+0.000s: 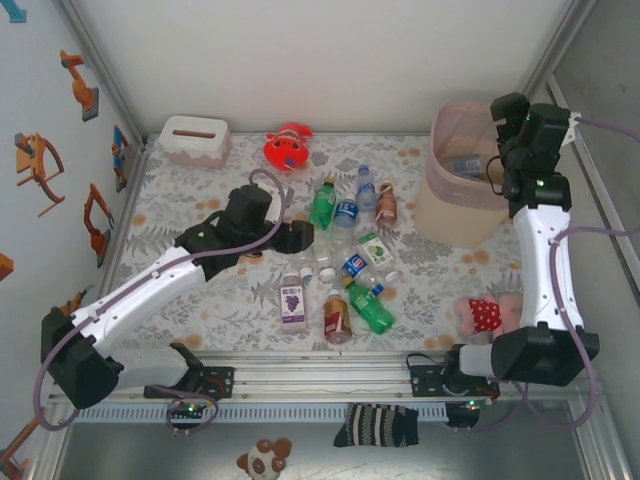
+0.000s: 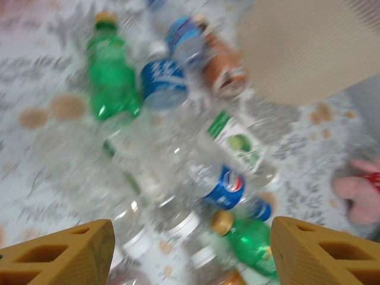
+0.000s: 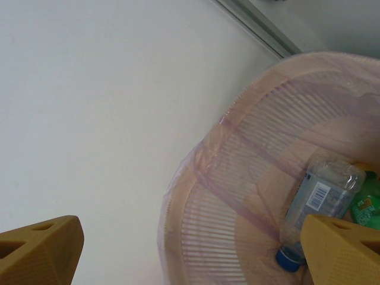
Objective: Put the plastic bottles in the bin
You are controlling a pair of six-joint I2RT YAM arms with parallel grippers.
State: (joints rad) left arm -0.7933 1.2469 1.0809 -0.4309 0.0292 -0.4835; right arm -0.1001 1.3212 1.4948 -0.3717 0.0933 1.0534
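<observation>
Floral tbl (image 1: pixel 170 215), white wall (image 1: pixel 320 60), bottles (image 1: pixel 370 308) mid.

bottles (image 1: pixel 352 264) lying clustered, pink bin (image 1: pixel 450 215) upright, far right

The top view is bright, lit evenly and diffusely from above. The back wall (image 1: pixel 320 60) is almost washed out. Shadows are soft: a faint one lies under the left arm (image 1: pixel 150 285) on the table (image 1: pixel 440 285), and the bin (image 1: pixel 465 175) is shaded on its near side. The bottles (image 1: pixel 345 260) look fairly crisp.

The left wrist view is badly smeared. Bottles (image 2: pixel 228 184) and table pattern streak together, and labels are barely legible. The fingers (image 2: pixel 59 252) of the left gripper (image 2: pixel 190 243) are sharper.

The right wrist view is sharp on the bin's liner (image 3: pixel 237 196) and a bottle's barcode (image 3: pixel 320 196). Its wall (image 3: pixel 101 107) is flat white, greying toward the upper right. The right gripper (image 3: pixel 190 249) has soft-edged fingers (image 3: pixel 341 252).
</observation>
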